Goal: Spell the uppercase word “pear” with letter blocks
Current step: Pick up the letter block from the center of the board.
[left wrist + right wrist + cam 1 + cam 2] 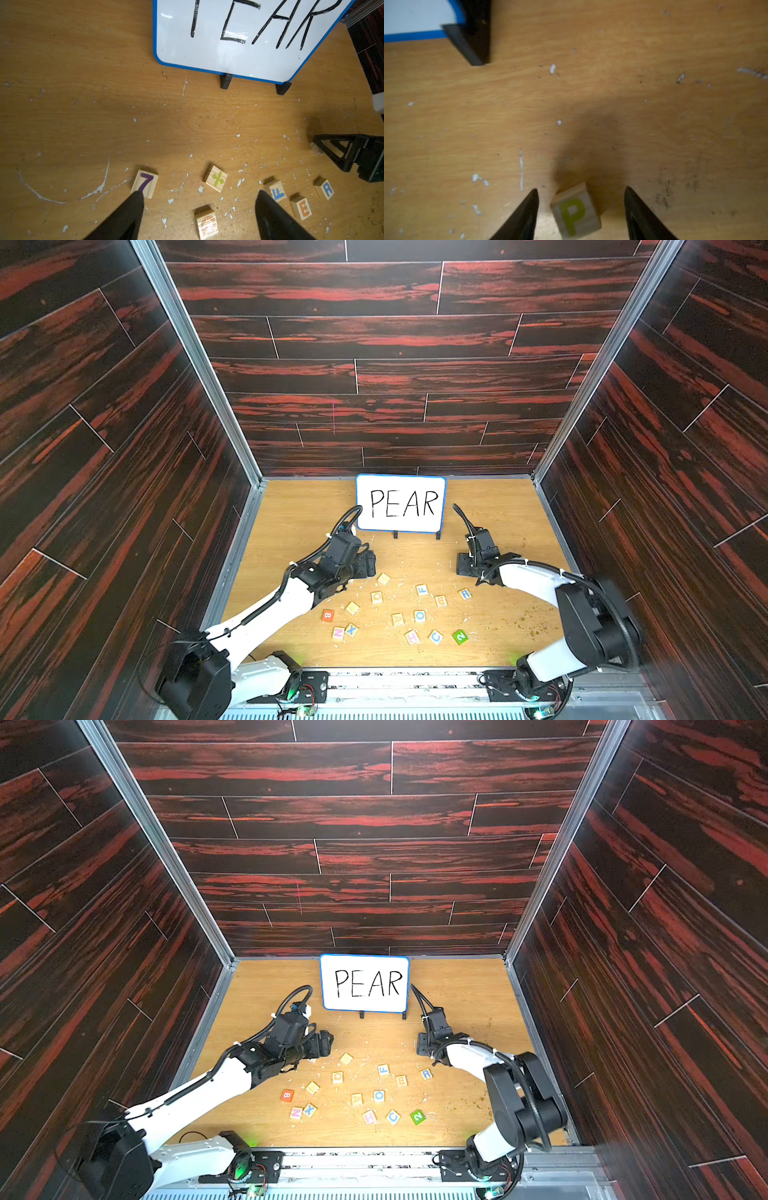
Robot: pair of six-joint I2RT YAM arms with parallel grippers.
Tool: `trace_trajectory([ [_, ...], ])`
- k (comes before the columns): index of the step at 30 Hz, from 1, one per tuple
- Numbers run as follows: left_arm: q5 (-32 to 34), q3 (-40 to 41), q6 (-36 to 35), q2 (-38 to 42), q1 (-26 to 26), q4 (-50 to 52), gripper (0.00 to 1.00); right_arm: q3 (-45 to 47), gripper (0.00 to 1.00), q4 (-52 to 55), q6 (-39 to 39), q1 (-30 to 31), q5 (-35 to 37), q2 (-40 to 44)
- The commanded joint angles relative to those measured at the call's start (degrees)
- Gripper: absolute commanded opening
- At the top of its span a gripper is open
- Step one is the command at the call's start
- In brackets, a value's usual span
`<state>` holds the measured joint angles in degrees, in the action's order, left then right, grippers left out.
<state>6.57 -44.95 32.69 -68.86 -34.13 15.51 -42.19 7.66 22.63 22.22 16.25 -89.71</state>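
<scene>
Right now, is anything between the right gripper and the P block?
Nothing visible. In the right wrist view the P block lies on the table between the open jaws of the right gripper, with a gap on each side.

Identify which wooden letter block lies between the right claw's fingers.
The pale-wood cube with the yellow-green P. It alone sits inside the open right claw, touching neither finger; the blue R cube and orange E cube lie elsewhere.

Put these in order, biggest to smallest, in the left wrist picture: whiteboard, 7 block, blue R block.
1. The whiteboard, by far the largest.
2. The 7 block, which looks a little bigger than number 3.
3. The blue R block.
That gap may only be nearness to the camera, so the order of those two is unsure.
</scene>
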Motion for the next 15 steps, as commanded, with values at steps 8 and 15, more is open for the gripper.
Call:
trace_trajectory([
  [8,2.70,0.21,0.45,1.45,0.03,2.62,0.87,-0.37,0.39,1.30,0.49,0.05,-1.48,-4.62],
  [15,5.44,-0.23,0.88,0.50,0.03,4.51,0.88,-2.64,0.29,4.89,2.94,1.72,1.15,-5.28],
])
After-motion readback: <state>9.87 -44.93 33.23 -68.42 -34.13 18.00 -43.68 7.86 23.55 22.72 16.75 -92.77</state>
